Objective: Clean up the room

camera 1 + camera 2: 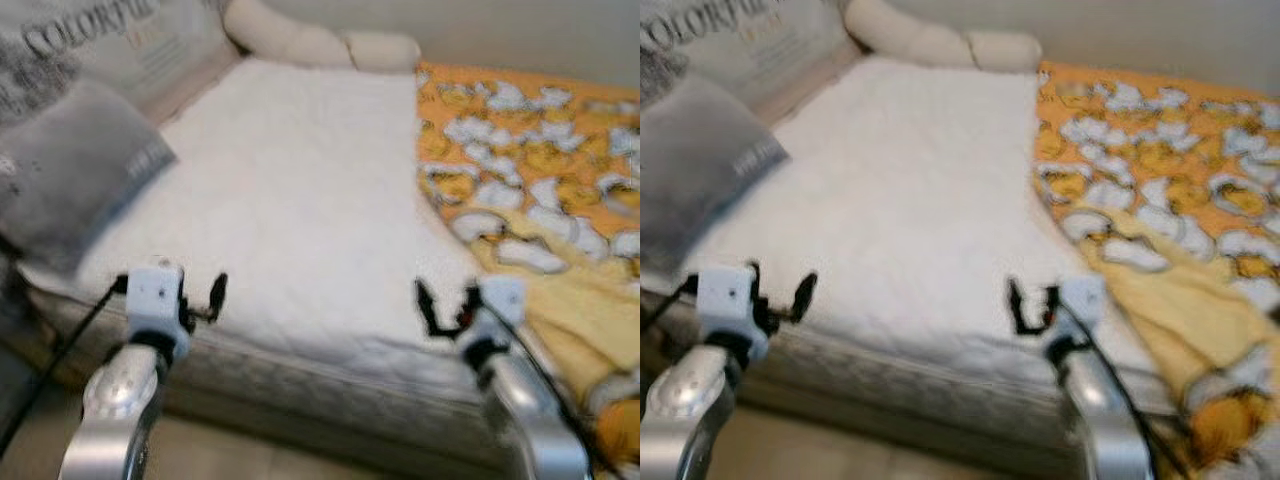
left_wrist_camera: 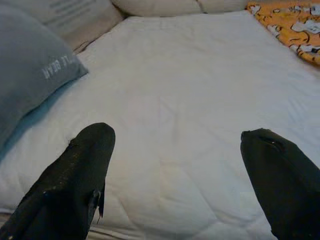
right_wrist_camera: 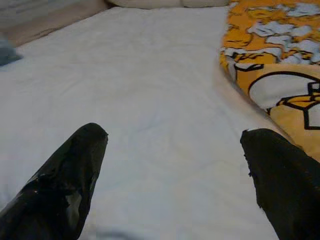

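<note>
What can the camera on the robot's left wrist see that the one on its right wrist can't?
The left wrist view takes in the grey pillow with pale lettering, lying at the bed's side. The right wrist view gets a close look at the orange cartoon-print blanket, bunched along the other side. Both share the white quilted mattress, with an open gripper hanging over it: the left gripper and the right gripper.

1. Both my head views are blurred, so the print on the orange blanket reads only as pale shapes on yellow.
2. The grey pillow is cut off at the frame's left edge, and its small lettering is too smeared to read.
3. The lettered cushion runs off the top; I see only part of its words.
4. My arms run off the bottom edge.
</note>
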{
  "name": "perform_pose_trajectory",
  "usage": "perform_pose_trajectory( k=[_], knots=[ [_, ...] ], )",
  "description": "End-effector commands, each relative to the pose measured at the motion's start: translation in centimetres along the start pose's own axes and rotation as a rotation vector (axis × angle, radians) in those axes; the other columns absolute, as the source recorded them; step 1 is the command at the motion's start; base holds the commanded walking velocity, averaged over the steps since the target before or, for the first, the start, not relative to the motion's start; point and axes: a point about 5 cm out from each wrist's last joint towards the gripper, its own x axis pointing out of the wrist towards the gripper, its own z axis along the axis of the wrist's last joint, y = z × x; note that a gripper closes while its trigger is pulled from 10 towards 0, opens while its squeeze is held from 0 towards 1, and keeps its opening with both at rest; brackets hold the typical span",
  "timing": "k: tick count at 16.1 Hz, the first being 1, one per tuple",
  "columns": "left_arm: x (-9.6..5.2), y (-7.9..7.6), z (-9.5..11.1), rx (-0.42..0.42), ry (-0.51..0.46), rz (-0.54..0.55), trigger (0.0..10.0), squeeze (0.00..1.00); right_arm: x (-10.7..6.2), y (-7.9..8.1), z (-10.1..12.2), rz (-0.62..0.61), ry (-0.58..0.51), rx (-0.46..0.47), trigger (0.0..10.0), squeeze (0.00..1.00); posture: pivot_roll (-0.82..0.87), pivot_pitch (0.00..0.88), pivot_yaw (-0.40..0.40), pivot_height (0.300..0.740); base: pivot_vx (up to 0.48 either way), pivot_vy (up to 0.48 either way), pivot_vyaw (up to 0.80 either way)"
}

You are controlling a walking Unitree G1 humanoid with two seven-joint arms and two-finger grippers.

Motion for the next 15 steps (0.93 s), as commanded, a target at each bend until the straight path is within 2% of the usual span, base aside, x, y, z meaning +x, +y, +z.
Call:
perform_pose_trajectory(
  k=[1, 11, 15],
  knots=[
    [-0.1, -0.2, 0.2, 0.005, -0.005, -0.005, 10.0, 0.97, -0.2, -1.0, 0.3, -0.033, 0.000, -0.028, 10.0, 0.00, -0.02, 0.000, 0.014, 0.740, 0.000, -0.435, 0.00],
    [0.0, -1.4, -0.1, -0.012, 0.011, -0.028, 10.0, 0.97, -0.6, -1.7, 0.6, -0.050, -0.007, -0.016, 10.0, 0.00, -0.04, 0.000, 0.015, 0.740, 0.000, -0.439, 0.00],
    [0.1, -1.6, 0.4, -0.016, -0.002, -0.029, 10.0, 0.98, -0.7, -2.0, 0.4, -0.058, 0.006, -0.014, 10.0, 0.00, -0.05, 0.000, 0.013, 0.740, 0.000, -0.439, 0.00]
  ],
)
